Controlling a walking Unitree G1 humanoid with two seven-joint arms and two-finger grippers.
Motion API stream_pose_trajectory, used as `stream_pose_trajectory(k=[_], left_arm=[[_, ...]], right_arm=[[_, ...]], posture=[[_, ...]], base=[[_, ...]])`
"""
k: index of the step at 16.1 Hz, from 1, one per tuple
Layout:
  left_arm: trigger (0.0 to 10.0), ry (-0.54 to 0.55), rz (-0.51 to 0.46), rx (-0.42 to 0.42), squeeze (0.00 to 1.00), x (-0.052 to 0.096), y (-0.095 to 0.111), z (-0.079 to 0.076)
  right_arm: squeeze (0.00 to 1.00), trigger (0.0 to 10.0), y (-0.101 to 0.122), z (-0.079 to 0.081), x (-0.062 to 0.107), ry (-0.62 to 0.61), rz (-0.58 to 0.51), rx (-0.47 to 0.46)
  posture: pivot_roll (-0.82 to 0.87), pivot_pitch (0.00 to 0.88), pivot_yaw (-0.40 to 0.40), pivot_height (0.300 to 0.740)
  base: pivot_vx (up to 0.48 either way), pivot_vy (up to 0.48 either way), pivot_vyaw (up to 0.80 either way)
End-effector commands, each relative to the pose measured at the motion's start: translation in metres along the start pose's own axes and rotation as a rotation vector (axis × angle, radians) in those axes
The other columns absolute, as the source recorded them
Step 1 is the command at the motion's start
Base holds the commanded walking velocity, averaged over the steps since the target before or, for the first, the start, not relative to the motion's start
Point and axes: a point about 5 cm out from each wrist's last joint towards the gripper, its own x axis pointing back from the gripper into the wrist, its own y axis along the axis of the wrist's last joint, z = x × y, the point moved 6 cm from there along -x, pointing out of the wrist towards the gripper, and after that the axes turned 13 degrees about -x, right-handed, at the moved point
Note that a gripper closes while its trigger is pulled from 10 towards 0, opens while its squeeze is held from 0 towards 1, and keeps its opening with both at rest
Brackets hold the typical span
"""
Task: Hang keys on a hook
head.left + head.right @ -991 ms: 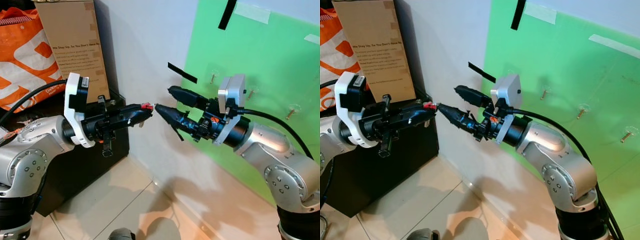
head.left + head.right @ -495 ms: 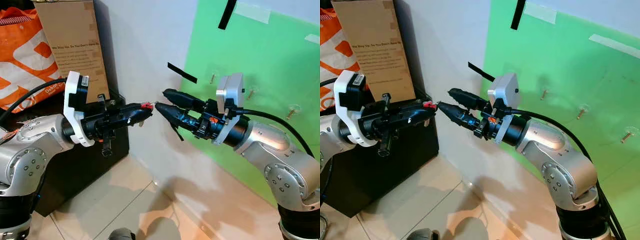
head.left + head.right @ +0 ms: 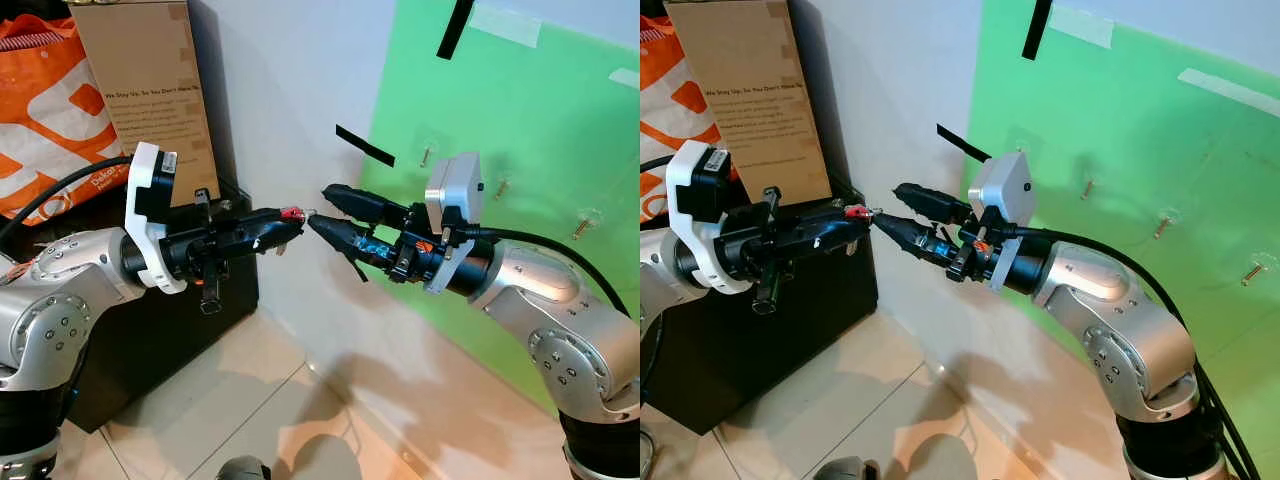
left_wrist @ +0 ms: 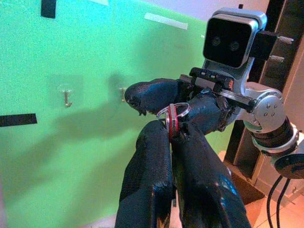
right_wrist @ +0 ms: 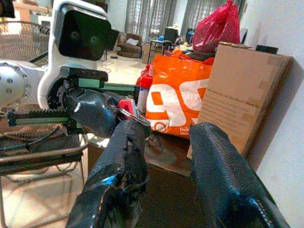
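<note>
Green board (image 3: 520, 150) on white wall (image 3: 290, 90), tiled floor (image 3: 230, 410).

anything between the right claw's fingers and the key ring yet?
No gap: in the left wrist view the key ring held by the left claw rests against the open right claw, one fingertip beside it.

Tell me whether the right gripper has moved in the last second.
Yes. The right gripper has slid toward the robot's left, away from the green board and its hooks, closing on the red-tagged keys pinched in the left gripper.

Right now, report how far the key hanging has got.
Done: the left end effector is shut on the keys. In hand: the open right end effector has one finger at the key ring, seemingly for a handover. Left: hanging them on a hook on the green board.
</note>
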Motion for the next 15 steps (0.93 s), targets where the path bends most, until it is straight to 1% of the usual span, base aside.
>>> stream_pose_trajectory(k=[1, 4, 10, 15], left_arm=[[0.0, -0.020, 0.011, -0.013, 0.00, -0.003, 0.003, 0.000], [0.0, -0.021, 0.016, -0.010, 0.00, -0.002, 0.002, 0.001], [0.0, -0.030, 0.019, -0.007, 0.00, -0.003, 0.002, 0.001], [0.0, -0.033, 0.021, -0.007, 0.00, -0.004, 0.002, 0.001]], right_arm=[[0.00, 10.0, 0.006, 0.005, -0.001, 0.017, -0.006, 0.042], [0.00, 10.0, 0.009, 0.004, -0.001, 0.015, -0.002, 0.086], [0.00, 10.0, -0.004, 0.006, -0.002, 0.031, 0.082, 0.164], [0.00, 10.0, -0.005, 0.003, -0.005, 0.026, 0.090, 0.189]], posture=[[0.06, 0.000, -0.021, 0.740], [0.06, 0.000, -0.018, 0.740], [0.06, 0.000, -0.017, 0.740], [0.06, 0.000, -0.019, 0.740]], base=[[0.000, 0.000, 0.00], [0.000, 0.000, 0.00], [0.000, 0.000, 0.00], [0.000, 0.000, 0.00]])
